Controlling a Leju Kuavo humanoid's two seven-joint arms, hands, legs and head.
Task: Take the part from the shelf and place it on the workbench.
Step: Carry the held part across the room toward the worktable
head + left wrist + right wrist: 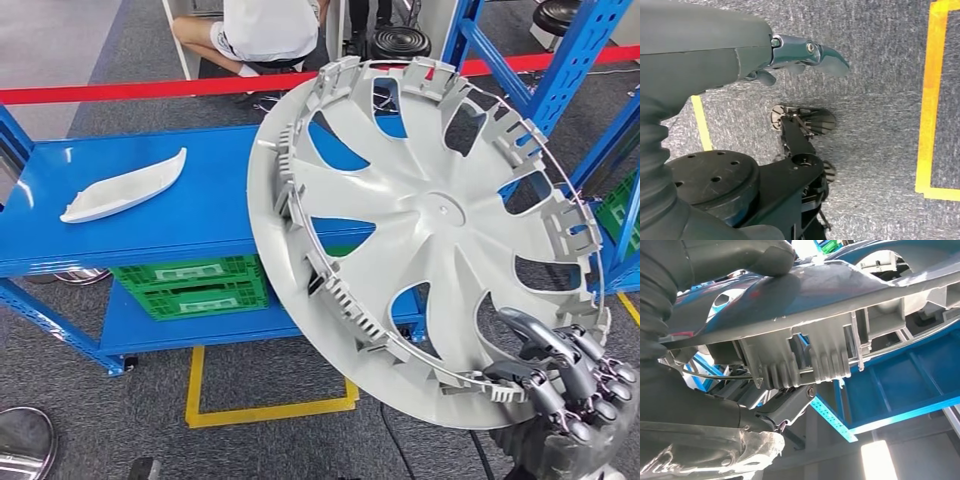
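Nearest: my right hand (pixel 562 385) clamps the rim of the large grey plastic wheel cover (pixel 423 230), held tilted in the air. I judge it light, flexy, clips fragile. Left hand (pixel 806 52) hangs empty, fingers apart. Beyond: blue metal workbench (pixel 211 200), white curved trim piece (pixel 124 187).

Seated person (pixel 264 30) cut off above — workbench (pixel 151 200) partly behind wheel cover (pixel 423 220)

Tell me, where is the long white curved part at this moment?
In the head view, the long white curved part lies on the left side of the blue workbench, apart from the grey wheel cover that the right hand holds.
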